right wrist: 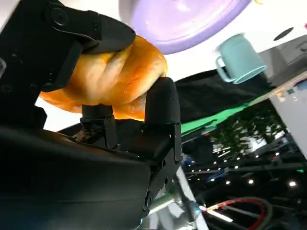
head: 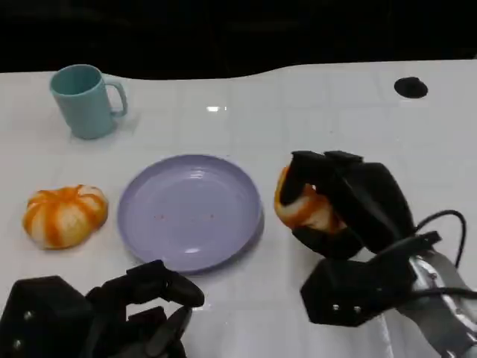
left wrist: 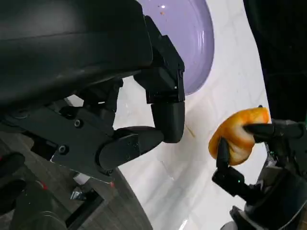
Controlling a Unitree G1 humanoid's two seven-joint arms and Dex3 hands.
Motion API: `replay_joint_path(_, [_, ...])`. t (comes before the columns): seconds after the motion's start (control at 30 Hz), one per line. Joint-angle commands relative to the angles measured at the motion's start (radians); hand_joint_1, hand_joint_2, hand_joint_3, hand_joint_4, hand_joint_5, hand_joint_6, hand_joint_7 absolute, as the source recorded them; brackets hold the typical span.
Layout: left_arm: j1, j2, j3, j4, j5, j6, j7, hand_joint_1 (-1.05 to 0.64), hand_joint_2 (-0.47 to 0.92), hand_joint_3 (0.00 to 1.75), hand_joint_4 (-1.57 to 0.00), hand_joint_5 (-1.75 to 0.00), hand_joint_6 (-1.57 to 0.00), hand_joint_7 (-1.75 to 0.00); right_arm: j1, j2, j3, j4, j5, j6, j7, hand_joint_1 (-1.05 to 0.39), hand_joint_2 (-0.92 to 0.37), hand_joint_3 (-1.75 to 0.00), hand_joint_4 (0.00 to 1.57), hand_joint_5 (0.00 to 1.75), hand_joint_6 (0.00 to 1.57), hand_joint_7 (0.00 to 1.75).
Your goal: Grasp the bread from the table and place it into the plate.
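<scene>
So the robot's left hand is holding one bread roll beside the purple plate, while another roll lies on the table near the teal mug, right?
Not quite: it is the right hand that grips the bread roll beside the purple plate, as the head view shows. The left hand holds nothing. The other roll does lie near the teal mug.

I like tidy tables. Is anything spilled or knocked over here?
Nothing stands out. The mug stands upright, the plate lies flat, one bread rests on the table, and the right hand holds another bread.

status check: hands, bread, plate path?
Right hand grips bread, beside the plate, not over it. Left hand holds nothing, fingers curled, near plate's front rim. Second bread and mug off the path.
</scene>
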Motion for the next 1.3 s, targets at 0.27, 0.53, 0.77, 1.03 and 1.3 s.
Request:
replay_joint_path(0.27, [0.013,0.008,0.010,-0.007,-0.012,-0.003,0.000,-0.25,0.71,0.86,-0.69,-1.75,-0.59,-1.36,-0.177,0.110,0.066,0.251,0.003,-0.058,-0.034,-0.12,-0.25,-1.42,1.02,1.75,0.76,1.75])
replay_joint_path(0.53, [0.020,0.006,0.003,-0.016,-0.006,0.002,0.008,-0.25,0.71,0.86,-0.69,-1.75,-0.59,-1.36,-0.304,0.201,0.084,0.477,0.016,-0.086,-0.061,-0.16,-0.29,-1.33,1.00,1.75,0.73,1.75])
replay_joint_path(0.77, [0.025,0.009,-0.002,-0.014,0.001,-0.012,0.004,-0.26,0.71,0.85,-0.69,-1.75,-0.60,-1.36,-0.389,0.274,0.086,0.620,0.035,-0.085,-0.061,-0.17,-0.33,-1.31,0.99,1.75,0.72,1.74])
replay_joint_path(1.03, [0.026,0.005,-0.011,-0.002,0.013,-0.032,0.008,-0.26,0.72,0.84,-0.68,-1.75,-0.60,-1.35,-0.451,0.337,0.074,0.724,0.076,-0.071,-0.042,-0.19,-0.44,-1.04,0.81,1.75,0.78,1.16])
replay_joint_path(1.3, [0.028,0.002,-0.010,0.005,0.013,-0.044,0.007,-0.27,0.72,0.84,-0.69,-1.75,-0.62,-1.35,-0.491,0.316,0.154,0.718,0.020,0.057,0.108,-0.43,-0.89,-0.21,0.27,0.42,0.51,0.10])
